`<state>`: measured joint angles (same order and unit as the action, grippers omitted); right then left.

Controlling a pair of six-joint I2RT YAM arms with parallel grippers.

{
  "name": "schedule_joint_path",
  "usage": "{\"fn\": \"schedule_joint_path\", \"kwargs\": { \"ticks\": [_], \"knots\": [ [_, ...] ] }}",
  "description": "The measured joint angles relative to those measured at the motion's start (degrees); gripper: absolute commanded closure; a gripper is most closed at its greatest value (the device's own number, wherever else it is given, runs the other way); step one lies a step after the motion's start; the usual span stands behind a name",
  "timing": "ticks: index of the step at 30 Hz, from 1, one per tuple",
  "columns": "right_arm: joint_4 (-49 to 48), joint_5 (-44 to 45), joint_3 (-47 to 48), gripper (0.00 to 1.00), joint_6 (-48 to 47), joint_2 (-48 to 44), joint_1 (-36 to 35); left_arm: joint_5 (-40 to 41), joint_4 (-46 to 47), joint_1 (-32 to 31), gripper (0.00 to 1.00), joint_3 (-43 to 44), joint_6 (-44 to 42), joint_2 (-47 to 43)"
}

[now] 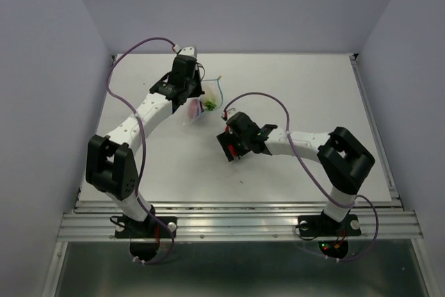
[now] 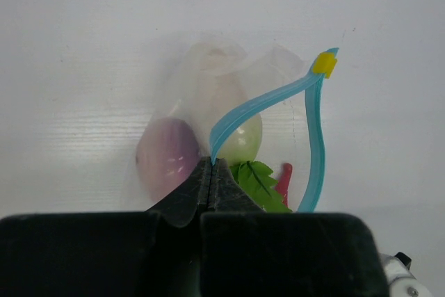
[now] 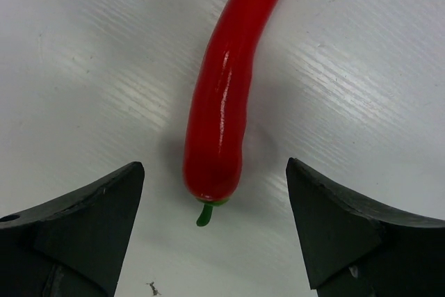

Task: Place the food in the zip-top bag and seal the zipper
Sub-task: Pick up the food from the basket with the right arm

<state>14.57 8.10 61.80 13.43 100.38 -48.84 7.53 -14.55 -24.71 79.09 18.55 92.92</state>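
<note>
The zip-top bag is held up over the white table with its mouth gaping. My left gripper is shut on the near end of the light-blue zipper, whose two strips bow apart up to a yellow slider. Inside the bag are the purplish-pink ball and the white egg-shaped vegetable with its green leaf. The red chili lies on the table outside the bag. My right gripper is open, with a finger on each side of the chili's stem end and touching neither side.
In the top view the bag is held over the back middle of the table under the left gripper. The right gripper is a short way nearer and to the right. Grey walls stand round the table.
</note>
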Motion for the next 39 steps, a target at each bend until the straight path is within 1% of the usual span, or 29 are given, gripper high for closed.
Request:
{"fn": "schedule_joint_path", "kwargs": {
  "ticks": [1, 6, 7, 8, 10, 11, 13, 20, 25, 35, 39],
  "knots": [
    [0.0, 0.2, 0.2, 0.16, 0.0, 0.3, 0.0, 0.0, 0.0, 0.0, 1.00, 0.0, 0.0, 0.0],
    [0.2, 2.3, 1.0, 0.30, 0.0, 3.1, -0.4, -0.1, -0.1, 0.0, 1.00, 0.0, 0.0, 0.0],
    [0.4, 2.8, 1.0, 0.38, 0.1, 3.2, -0.6, -0.1, -0.1, 0.0, 1.00, 0.0, 0.0, 0.0],
    [0.5, 3.0, 1.0, 0.40, 0.1, 3.2, -0.7, -0.2, -0.1, 0.0, 1.00, 0.0, 0.0, 0.0],
    [0.5, 3.6, 1.1, 0.50, 0.2, 3.2, -1.0, -0.2, -0.1, 0.0, 1.00, 0.0, 0.0, 0.0],
    [0.5, 4.0, 1.1, 0.59, 0.3, 3.2, -1.3, -0.2, -0.3, 0.0, 1.00, 0.0, 0.0, 0.0],
    [0.5, 4.4, 1.1, 0.69, 0.5, 3.2, -1.7, -0.3, -0.4, 0.0, 1.00, 0.0, 0.0, 0.0],
    [0.5, 4.7, 1.1, 0.75, 0.9, 3.2, -2.2, -0.4, -0.8, 0.0, 1.00, 0.0, 0.0, 0.0],
    [1.0, 2.8, 1.0, 0.76, 1.7, 1.6, -2.2, -0.8, -0.8, 0.0, 1.00, 0.0, 0.0, 0.1],
    [2.6, -3.3, 1.4, 0.76, 2.3, -16.7, -2.2, -3.7, -0.7, 0.0, 1.00, 0.0, -0.3, 1.8],
    [4.5, -4.6, 2.6, 0.76, 2.2, -17.6, -2.2, -4.6, -0.7, -0.3, 1.00, 0.0, -0.5, 1.9]
  ]
}}
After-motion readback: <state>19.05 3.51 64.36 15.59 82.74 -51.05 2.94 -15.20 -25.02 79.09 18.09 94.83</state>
